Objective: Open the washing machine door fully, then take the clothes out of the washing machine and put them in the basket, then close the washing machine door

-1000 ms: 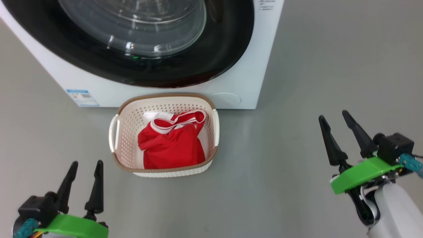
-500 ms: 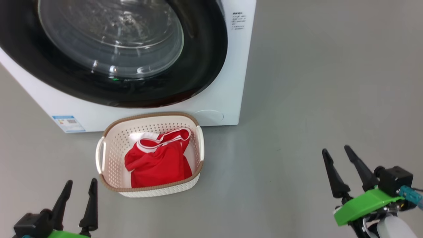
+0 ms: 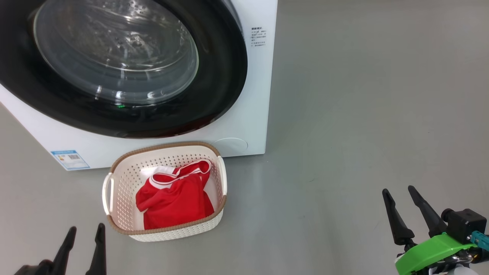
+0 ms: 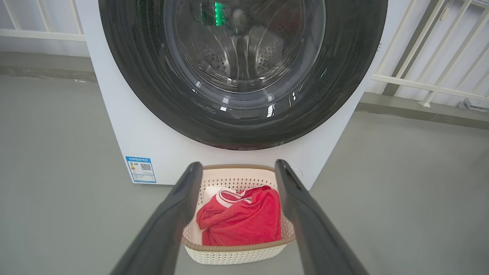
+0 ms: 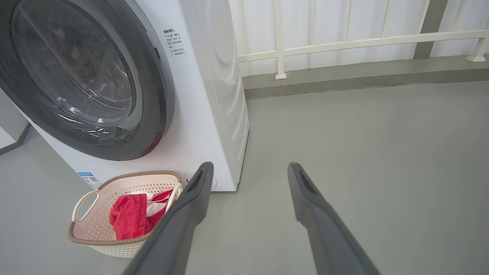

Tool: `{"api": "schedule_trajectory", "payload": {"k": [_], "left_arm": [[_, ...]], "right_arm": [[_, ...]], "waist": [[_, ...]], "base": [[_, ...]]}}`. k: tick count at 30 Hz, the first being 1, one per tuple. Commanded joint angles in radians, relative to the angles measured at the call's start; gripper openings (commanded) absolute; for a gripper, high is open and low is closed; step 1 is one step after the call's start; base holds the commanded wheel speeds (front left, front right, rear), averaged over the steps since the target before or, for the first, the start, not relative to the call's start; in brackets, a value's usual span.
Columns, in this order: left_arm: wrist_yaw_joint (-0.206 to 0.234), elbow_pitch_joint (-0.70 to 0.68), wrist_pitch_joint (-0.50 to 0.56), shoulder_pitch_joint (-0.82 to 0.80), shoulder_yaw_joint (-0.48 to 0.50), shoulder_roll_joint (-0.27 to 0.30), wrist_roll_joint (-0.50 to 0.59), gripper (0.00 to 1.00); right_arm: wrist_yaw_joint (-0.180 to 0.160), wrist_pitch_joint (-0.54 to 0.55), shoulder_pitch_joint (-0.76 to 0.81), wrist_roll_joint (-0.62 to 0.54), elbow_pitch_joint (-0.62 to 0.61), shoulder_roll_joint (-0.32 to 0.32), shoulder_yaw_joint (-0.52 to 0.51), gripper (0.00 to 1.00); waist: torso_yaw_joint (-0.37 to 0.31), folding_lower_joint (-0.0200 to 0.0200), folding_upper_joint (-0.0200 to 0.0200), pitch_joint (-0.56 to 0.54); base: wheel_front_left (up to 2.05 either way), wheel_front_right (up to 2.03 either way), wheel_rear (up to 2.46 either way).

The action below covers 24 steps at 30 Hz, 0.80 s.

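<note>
The white washing machine (image 3: 252, 95) stands at the upper left, and its round black-rimmed door (image 3: 114, 68) lies flush against the front, glass bowl at its centre. On the floor before it sits the cream basket (image 3: 164, 233) holding the red clothes (image 3: 174, 200) with white trim. My left gripper (image 3: 86, 233) is at the bottom left, open and empty, just left of the basket. My right gripper (image 3: 399, 193) is at the bottom right, open and empty, far from the basket. The left wrist view frames the basket (image 4: 237, 254) and clothes (image 4: 244, 219) between the open fingers.
Grey floor (image 3: 363, 114) spreads wide to the machine's right. A white railing (image 5: 344, 40) and a low kerb run behind the machine. A blue label (image 3: 70, 159) and a round white cap (image 3: 231, 146) mark the machine's lower front.
The head view has swung up and right, so the machine, basket and left gripper sit lower and further left in the picture. Both grippers remain open and empty.
</note>
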Motion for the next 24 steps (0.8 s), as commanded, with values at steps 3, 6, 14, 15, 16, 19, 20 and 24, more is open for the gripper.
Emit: {"api": "schedule_trajectory", "payload": {"k": [3, 6, 14, 15, 16, 19, 20, 24], "left_arm": [[-0.003, -0.037, -0.008, 0.007, 0.054, 0.011, 0.013, 1.00], [-0.003, -0.045, -0.008, 0.019, 0.068, 0.001, 0.022, 1.00], [-0.003, -0.065, -0.008, 0.026, 0.080, -0.012, 0.040, 1.00], [-0.003, -0.067, -0.008, 0.026, 0.081, -0.013, 0.041, 1.00], [-0.003, -0.068, -0.008, 0.026, 0.081, -0.013, 0.043, 1.00], [-0.003, -0.072, -0.008, 0.027, 0.081, -0.014, 0.045, 1.00], [-0.003, -0.072, -0.008, 0.027, 0.081, -0.014, 0.046, 1.00], [-0.003, -0.077, -0.008, 0.029, 0.080, -0.017, 0.049, 1.00]], "right_arm": [[-0.002, -0.005, 0.009, 0.012, -0.026, -0.024, 0.012, 1.00], [-0.002, -0.005, 0.012, 0.011, -0.028, -0.028, 0.009, 1.00], [-0.002, -0.005, 0.011, 0.005, -0.050, -0.030, -0.002, 1.00], [-0.002, -0.005, 0.011, 0.004, -0.051, -0.030, -0.003, 1.00], [-0.002, -0.005, 0.012, 0.004, -0.053, -0.030, -0.004, 1.00], [-0.002, -0.005, 0.012, 0.001, -0.057, -0.030, -0.005, 1.00], [-0.002, -0.005, 0.013, 0.000, -0.058, -0.030, -0.006, 1.00], [-0.002, -0.005, 0.015, -0.001, -0.060, -0.032, -0.007, 1.00]], "waist": [[-0.005, 0.0000, 0.0000, -0.010], [-0.005, 0.0000, 0.0000, -0.014], [0.000, 0.0000, 0.0000, -0.011], [0.001, 0.0000, 0.0000, -0.011], [0.001, 0.0000, 0.0000, -0.011], [0.001, 0.0000, 0.0000, -0.011], [0.001, 0.0000, 0.0000, -0.012], [0.002, 0.0000, 0.0000, -0.014]], "base": [[0.00, 0.00, 0.00], [0.00, 0.00, 0.00], [0.00, 0.00, 0.00], [0.00, 0.00, 0.00], [0.00, 0.00, 0.00], [0.00, 0.00, 0.00], [0.00, 0.00, 0.00], [0.00, 0.00, 0.00]]}}
